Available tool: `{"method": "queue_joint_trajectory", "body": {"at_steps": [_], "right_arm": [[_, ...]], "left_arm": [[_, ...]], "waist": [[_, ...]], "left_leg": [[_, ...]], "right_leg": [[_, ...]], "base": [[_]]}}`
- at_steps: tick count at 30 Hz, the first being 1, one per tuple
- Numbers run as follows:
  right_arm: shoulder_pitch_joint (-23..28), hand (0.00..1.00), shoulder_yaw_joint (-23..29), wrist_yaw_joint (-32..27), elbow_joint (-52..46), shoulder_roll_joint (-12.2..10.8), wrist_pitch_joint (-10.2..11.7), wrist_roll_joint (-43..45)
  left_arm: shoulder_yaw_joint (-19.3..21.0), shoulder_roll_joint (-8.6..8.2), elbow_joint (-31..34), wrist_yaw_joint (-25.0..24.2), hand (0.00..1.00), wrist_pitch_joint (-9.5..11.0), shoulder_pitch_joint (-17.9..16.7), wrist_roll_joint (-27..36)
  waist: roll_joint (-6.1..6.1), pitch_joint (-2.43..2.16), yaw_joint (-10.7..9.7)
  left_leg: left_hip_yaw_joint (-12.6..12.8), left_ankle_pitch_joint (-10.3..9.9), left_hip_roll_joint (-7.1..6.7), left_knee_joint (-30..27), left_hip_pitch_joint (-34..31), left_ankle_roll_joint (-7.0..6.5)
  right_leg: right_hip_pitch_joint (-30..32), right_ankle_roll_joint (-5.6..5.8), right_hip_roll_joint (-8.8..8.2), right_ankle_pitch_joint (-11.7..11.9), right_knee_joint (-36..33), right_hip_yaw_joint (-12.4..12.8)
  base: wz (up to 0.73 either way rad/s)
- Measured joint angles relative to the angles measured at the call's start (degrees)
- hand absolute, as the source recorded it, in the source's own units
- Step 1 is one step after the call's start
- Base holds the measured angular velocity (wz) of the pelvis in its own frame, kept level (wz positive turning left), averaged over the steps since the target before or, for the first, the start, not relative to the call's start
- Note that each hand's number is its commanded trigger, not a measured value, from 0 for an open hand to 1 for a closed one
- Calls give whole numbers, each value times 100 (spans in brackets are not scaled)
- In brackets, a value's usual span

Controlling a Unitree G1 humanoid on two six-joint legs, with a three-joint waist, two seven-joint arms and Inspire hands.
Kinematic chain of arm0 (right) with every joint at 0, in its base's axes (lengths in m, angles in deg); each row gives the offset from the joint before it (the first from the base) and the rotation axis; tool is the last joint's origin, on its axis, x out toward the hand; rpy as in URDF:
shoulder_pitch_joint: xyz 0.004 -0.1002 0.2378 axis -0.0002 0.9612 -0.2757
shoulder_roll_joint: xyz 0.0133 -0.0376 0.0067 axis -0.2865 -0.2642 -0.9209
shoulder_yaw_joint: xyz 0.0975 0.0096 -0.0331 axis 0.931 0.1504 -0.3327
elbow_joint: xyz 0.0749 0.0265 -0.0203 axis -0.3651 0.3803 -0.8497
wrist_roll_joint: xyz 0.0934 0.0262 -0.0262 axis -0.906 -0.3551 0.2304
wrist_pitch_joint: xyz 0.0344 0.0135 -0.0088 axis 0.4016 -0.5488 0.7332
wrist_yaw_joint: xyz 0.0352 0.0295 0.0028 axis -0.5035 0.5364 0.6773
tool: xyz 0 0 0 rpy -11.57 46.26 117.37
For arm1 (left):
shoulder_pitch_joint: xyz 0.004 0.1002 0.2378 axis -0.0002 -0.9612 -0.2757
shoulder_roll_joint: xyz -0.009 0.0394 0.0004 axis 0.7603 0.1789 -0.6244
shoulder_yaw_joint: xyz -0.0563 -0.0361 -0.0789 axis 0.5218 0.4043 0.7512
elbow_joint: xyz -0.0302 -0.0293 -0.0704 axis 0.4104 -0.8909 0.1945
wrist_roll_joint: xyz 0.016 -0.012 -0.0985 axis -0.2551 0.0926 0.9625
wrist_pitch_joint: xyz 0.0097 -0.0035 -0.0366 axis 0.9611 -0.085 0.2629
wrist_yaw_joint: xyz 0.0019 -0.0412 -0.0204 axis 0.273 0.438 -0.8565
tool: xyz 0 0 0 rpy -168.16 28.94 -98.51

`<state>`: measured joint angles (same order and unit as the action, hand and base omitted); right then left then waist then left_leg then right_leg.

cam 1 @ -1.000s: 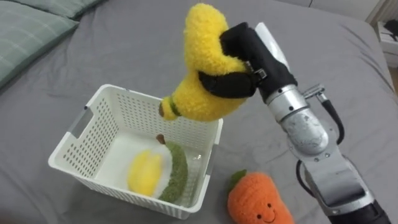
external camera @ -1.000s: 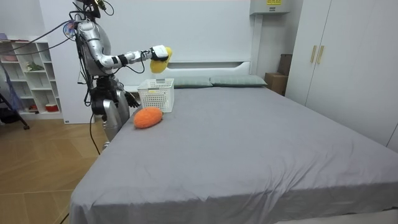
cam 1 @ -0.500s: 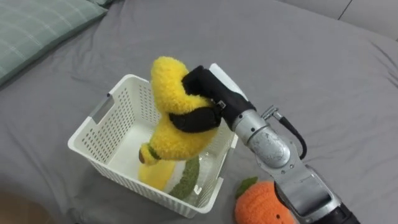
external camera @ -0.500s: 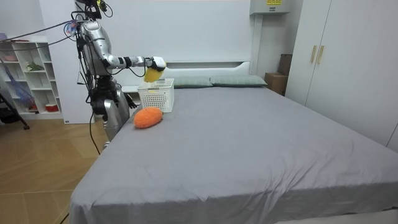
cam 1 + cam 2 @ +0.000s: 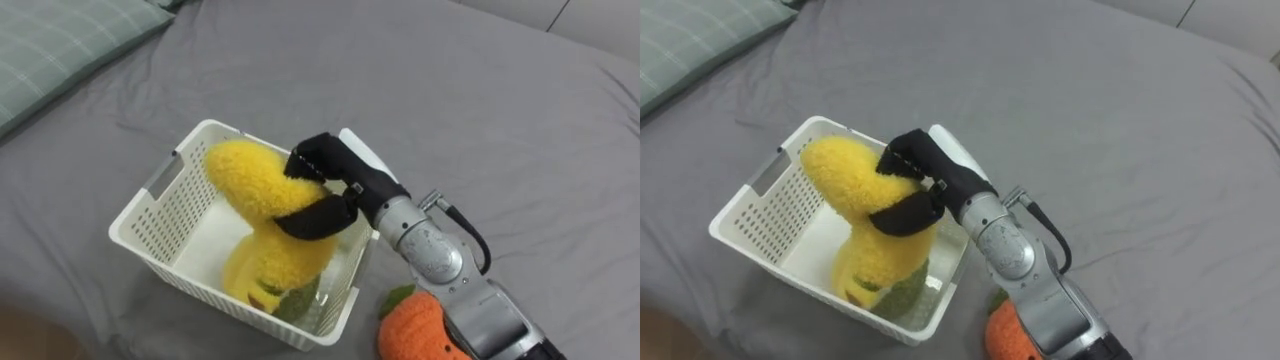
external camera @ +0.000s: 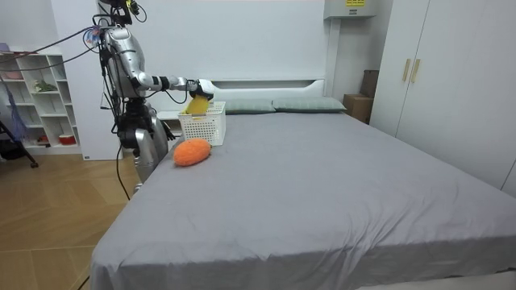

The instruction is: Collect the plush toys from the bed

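The grey bed [image 5: 500, 110] lies all around my right hand [image 5: 328, 170], and the white basket [image 5: 150, 212] is just under it. My fingers are curled round the yellow plush banana [image 5: 250, 185], now partly down inside the basket. It looks soft and light, so I think holding its fat middle works best. The orange carrot plush [image 5: 425, 330] waits behind my wrist.

banana toy [image 5: 262, 215]: fuzzy yellow plush | basket [image 5: 160, 215]: white perforated plastic | bedsheet [image 5: 480, 120]: matt grey cloth

My right hand [image 5: 328, 172] grips the yellow plush banana [image 5: 252, 182] inside the white basket [image 5: 150, 226], centre frame; carrot plush [image 5: 416, 330] lower right.
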<state>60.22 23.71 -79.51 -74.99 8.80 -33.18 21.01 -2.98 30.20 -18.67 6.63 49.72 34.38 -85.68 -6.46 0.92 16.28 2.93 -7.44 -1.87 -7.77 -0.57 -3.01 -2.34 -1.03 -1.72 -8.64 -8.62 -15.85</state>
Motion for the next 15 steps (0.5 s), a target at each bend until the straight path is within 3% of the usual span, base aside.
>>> {"method": "queue_joint_trajectory", "body": {"at_steps": [15], "right_arm": [[-1,0,6,-59,39,32,3,5]], "left_arm": [[134,0,10,17,0,-55,11,-3]], "waist": [[-24,-19,-16]], "left_leg": [[-24,0,-3,-4,12,0]], "right_leg": [[-55,0,-1,0,5,-17]], "base": [[0]]}}
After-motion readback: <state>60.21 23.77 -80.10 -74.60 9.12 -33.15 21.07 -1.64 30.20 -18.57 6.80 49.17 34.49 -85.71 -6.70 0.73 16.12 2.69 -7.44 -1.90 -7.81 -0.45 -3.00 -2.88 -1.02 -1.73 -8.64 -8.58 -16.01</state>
